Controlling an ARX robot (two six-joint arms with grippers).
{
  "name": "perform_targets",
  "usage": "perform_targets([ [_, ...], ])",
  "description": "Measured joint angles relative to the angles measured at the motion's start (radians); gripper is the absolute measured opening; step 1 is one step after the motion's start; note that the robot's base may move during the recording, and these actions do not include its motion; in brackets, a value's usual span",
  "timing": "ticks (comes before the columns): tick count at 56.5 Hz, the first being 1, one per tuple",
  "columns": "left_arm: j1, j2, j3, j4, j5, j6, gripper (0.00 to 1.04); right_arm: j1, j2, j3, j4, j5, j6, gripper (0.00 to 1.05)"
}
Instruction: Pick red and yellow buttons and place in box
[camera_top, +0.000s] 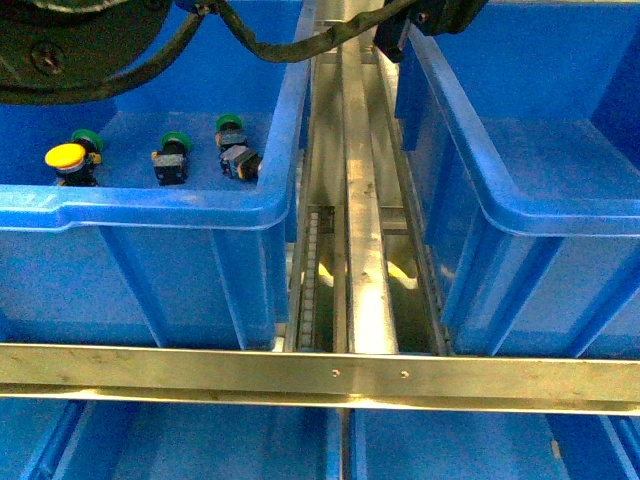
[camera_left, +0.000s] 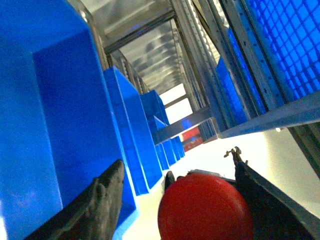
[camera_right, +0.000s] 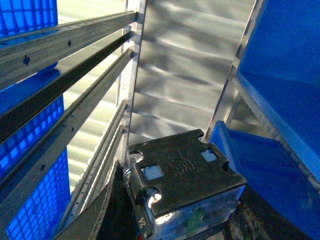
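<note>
In the left wrist view my left gripper (camera_left: 177, 170) is open around the red button (camera_left: 205, 210). Its round red cap sits near the right dark finger, with a gap to the left one. My right gripper (camera_right: 182, 202) is shut on a push-button switch (camera_right: 182, 170). Only the switch's dark blocky body shows; the cap is hidden, so I cannot tell its colour. In the front view the yellow button (camera_top: 66, 157) lies at the near left of the left blue crate (camera_top: 150, 210). The blue box (camera_top: 520, 215) on the right shows nothing inside. Neither gripper shows in the front view.
Three green-capped switches (camera_top: 172, 158) lie beside the yellow button in the left crate. A metal rail (camera_top: 362, 220) runs between the two crates and a metal crossbar (camera_top: 320, 375) spans the front. Dark arm parts and cables (camera_top: 300, 40) hang along the top edge. More blue crates sit below.
</note>
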Motion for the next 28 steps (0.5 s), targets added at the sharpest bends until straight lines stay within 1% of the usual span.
perform_targets([
  [10, 0.033, -0.056, 0.0, -0.043, -0.025, 0.093, 0.98, -0.018, 0.013, -0.019, 0.002, 0.021, -0.014, 0.39],
  [12, 0.037, -0.07, 0.0, -0.047, -0.029, 0.114, 0.98, -0.024, 0.018, -0.025, 0.002, 0.023, -0.021, 0.39],
  [14, 0.045, -0.093, 0.0, -0.054, -0.031, 0.131, 0.96, -0.03, 0.023, -0.03, -0.003, 0.023, -0.026, 0.39],
  [21, 0.085, -0.215, -0.045, -0.102, -0.035, 0.216, 0.97, -0.045, 0.025, -0.034, -0.022, 0.031, -0.066, 0.39],
  [28, 0.155, -0.41, -0.158, -0.254, -0.029, 0.359, 0.97, -0.048, 0.008, -0.034, -0.038, 0.053, -0.141, 0.39],
])
